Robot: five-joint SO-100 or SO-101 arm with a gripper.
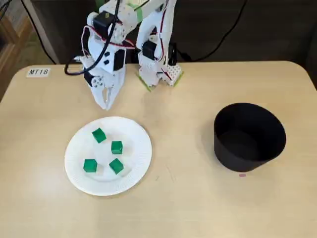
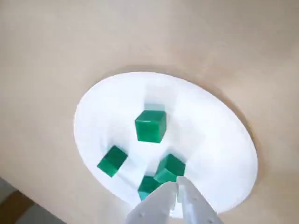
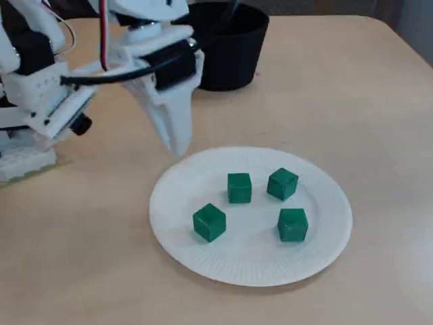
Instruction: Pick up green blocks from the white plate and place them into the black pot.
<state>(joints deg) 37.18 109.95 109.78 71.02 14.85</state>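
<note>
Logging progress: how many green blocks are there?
4 green blocks, all on the white plate: one nearest the gripper, one central, two side by side at the front. None shows inside the black pot.

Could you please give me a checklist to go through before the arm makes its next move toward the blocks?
1. Things to pick are on the plate: ok, four green blocks lie there, apart from each other.
2. The tool is empty: ok, it holds nothing.
3. The tool is open for a grasp: not ok, its fingers are together.
4. The tool is above a block: not ok, it hangs by the plate's rim, short of the nearest one.
5. The pot stands upright, mouth open: ok.
</note>
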